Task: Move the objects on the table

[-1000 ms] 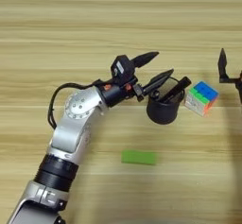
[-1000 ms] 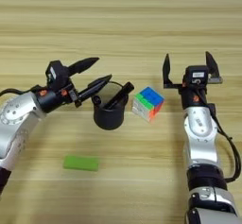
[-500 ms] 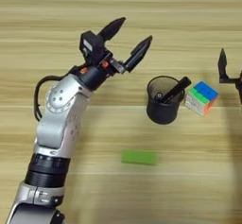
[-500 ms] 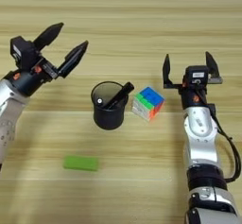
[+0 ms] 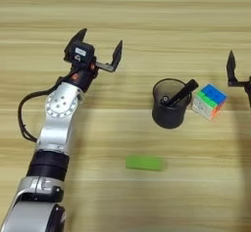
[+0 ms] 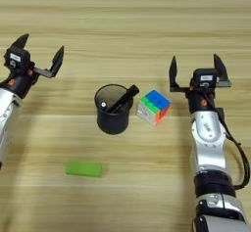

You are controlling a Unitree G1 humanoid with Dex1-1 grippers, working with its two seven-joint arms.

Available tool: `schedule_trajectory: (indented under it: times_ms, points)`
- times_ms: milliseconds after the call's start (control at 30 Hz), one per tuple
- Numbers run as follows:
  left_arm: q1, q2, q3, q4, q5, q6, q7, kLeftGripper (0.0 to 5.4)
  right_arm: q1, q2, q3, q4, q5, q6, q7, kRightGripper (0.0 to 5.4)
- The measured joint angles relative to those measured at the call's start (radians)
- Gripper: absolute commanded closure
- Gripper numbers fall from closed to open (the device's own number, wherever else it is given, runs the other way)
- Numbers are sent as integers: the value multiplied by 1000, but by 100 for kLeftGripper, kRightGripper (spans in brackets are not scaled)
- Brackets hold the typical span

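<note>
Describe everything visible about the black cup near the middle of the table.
The black cup is a small round, dark, slightly see-through container standing upright on the table. A marker pen leans inside it, black end poking over the right rim toward the colourful cube, which sits close beside the cup on its right; contact cannot be told. The green block lies apart, nearer the robot. Neither claw touches the cup: left claw and right claw are both open, well off to the sides.
</note>
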Motion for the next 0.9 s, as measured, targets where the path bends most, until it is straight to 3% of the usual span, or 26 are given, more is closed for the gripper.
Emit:
schedule_trajectory:
  times_ms: [233, 400, 533, 700, 900]
  points:
    - [-9, 17, 27, 157, 11, -61, 22, 1, 1, 0, -1, -13, 29, -8, 33, 0]
    - [-36, 14, 50, 204, -26, -62, 20, 1, 13, -5, 3, -144, 125, -12, 137, 0]
    - [-44, 6, 51, 214, -26, -63, 20, 1, 35, -55, 42, -342, 222, 45, 276, 0]
    - [-45, -6, 52, 218, -28, -62, 18, 1, 83, -139, 126, -613, 345, 176, 466, 0]
    - [-45, -8, 53, 218, -28, -62, 18, 1, 143, -181, 183, -734, 429, 306, 597, 0]
